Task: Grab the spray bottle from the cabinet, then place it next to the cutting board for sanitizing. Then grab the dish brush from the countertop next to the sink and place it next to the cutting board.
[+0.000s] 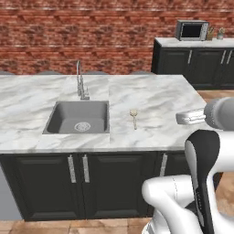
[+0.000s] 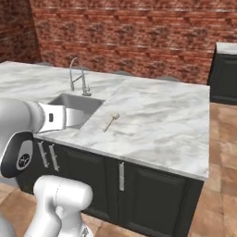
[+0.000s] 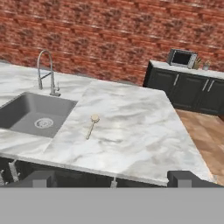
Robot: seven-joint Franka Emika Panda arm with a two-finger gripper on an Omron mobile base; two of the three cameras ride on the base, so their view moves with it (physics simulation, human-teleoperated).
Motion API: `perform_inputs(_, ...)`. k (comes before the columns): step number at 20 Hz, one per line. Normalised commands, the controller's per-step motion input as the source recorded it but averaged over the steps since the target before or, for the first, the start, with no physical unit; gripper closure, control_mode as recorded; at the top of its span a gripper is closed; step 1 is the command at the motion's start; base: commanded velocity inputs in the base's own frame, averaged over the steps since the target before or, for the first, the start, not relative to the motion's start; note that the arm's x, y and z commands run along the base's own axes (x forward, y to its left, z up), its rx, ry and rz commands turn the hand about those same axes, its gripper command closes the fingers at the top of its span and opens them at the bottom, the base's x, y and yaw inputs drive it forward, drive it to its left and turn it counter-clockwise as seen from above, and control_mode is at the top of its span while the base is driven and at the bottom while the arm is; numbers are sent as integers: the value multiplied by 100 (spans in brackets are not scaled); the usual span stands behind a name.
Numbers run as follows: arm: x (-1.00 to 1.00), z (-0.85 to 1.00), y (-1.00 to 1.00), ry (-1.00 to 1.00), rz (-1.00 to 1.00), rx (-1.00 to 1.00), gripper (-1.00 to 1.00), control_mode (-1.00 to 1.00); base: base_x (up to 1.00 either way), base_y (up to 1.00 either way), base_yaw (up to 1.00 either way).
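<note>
Hand (image 3: 112,178) fingers spread wide, holding nothing, tips in view near frame bottom. Dish brush (image 3: 92,125) lies flat on the countertop (image 3: 140,131), just right of sink (image 3: 33,114); bristles unresolvable.

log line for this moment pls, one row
gripper: open, empty, short of counter | dish brush: flat on countertop, right of sink | not grasped

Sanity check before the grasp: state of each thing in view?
dish brush: lying flat on the countertop, right of the sink, untouched
sink: empty basin
tap: upright, no water visible
lower cupboard doors: closed
microwave: door closed
end effector: open, holding nothing
</note>
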Motion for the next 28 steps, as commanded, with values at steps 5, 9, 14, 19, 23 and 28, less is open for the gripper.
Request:
perform_inputs(5, 0, 0, 0, 0, 0, 0, -100, 100, 60, 37, -2)
perform_inputs(9, 0, 0, 0, 0, 0, 0, -100, 100, 59, -22, -1)
perform_inputs(14, 0, 0, 0, 0, 0, 0, -100, 100, 89, 18, -7)
perform_inputs(19, 0, 0, 0, 0, 0, 0, -100, 100, 58, 22, -12)
perform_inputs(23, 37, -18, 2, 11, -4, 9, -100, -100, 12, 4, -3)
perform_inputs(28, 77, -91, 0, 48, 0, 14, -100, -100, 0, 0, 0)
